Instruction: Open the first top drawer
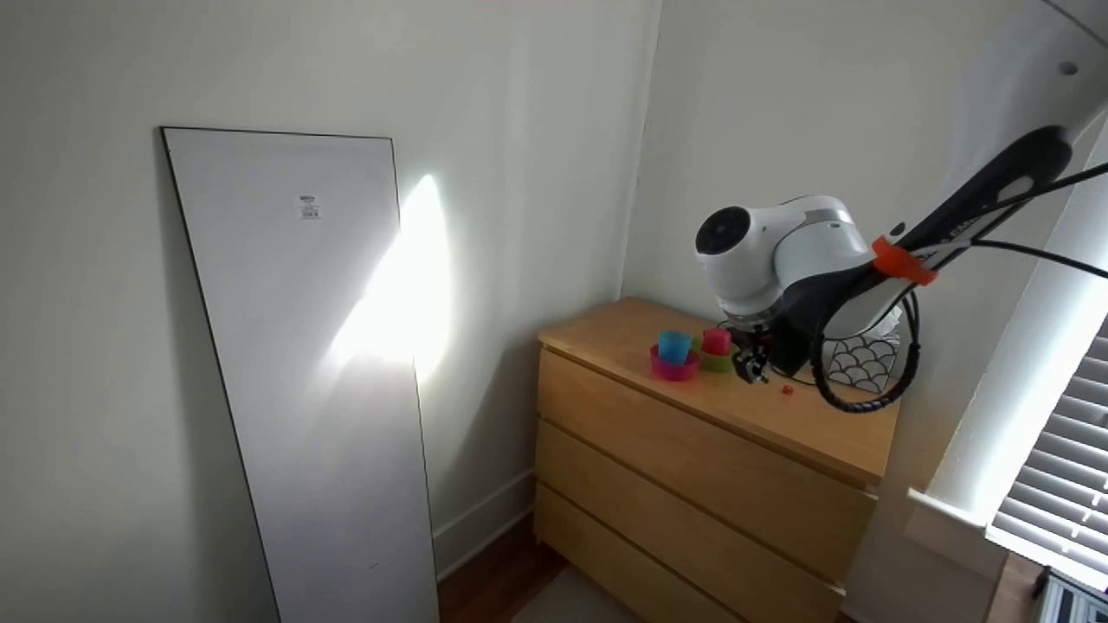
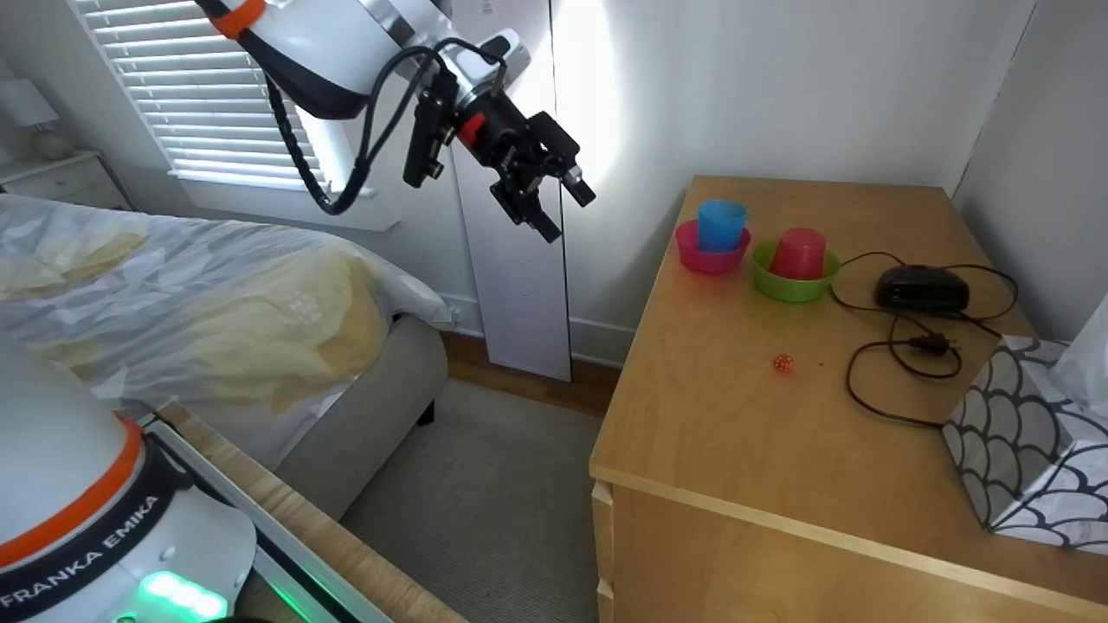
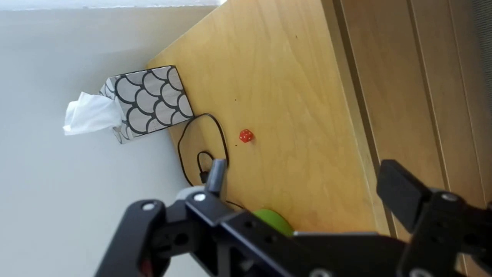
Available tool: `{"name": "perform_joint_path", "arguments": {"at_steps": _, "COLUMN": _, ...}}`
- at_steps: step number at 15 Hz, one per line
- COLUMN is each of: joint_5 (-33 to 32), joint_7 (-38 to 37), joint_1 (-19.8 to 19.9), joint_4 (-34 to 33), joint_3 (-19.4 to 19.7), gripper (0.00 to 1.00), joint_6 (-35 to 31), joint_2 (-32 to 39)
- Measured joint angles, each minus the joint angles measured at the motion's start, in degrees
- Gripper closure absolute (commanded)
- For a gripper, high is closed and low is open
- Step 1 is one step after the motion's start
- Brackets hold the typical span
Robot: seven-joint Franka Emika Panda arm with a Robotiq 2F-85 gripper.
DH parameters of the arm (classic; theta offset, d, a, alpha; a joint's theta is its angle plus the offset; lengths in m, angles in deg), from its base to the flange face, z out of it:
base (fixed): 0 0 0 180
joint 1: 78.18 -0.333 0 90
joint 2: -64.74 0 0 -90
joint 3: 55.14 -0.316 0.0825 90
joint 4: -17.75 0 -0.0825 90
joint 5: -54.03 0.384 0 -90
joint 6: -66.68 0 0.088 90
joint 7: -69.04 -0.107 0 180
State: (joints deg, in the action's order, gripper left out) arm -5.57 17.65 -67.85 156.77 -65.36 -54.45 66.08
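Bedroom rug [image 2: 485,497] beneath | claw [image 2: 564,210] spread, gripping nothing, apart from bench [image 2: 692,398] | top drawer [image 1: 701,461] seems closed, just under bench top | probably rigid, weighty, slick-faced (no handle shows): hook it mid-width through the dark gap [image 3: 364,115]

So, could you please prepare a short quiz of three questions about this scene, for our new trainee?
1. True or false: the top drawer of the dresser is closed.
2. Which thing sits in the green bowl? A) blue cup B) red cup C) red die
3. Fill in the missing word: the gripper is ____, with nothing between its jaws.

Key: 1. True. 2. B. 3. Open.
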Motion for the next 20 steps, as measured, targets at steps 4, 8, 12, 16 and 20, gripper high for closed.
{"name": "perform_joint_path", "arguments": {"at_steps": 4, "joint_5": -4.4, "joint_7": -6.2, "joint_1": -4.8, "joint_4": -4.5, "joint_3": 3.7, "gripper": 0.0, "joint_6": -1.2, "joint_2": 9.3}}
{"name": "perform_joint_path", "arguments": {"at_steps": 8, "joint_5": -5.8, "joint_7": -8.5, "joint_1": -7.4, "joint_4": -7.5, "joint_3": 5.7, "gripper": 0.0, "joint_6": -1.5, "joint_2": 14.8}}
{"name": "perform_joint_path", "arguments": {"at_steps": 12, "joint_5": -5.8, "joint_7": -8.4, "joint_1": -7.6, "joint_4": -7.6, "joint_3": 6.1, "gripper": 0.0, "joint_6": -1.5, "joint_2": 14.0}}
{"name": "perform_joint_path", "arguments": {"at_steps": 16, "joint_5": -5.8, "joint_7": -8.4, "joint_1": -7.6, "joint_4": -7.6, "joint_3": 6.2, "gripper": 0.0, "joint_6": -1.5, "joint_2": 14.0}}
{"name": "perform_joint_path", "arguments": {"at_steps": 20, "joint_5": -5.7, "joint_7": -8.4, "joint_1": -8.2, "joint_4": -8.1, "joint_3": 6.8, "gripper": 0.0, "joint_6": -1.5, "joint_2": 14.5}}
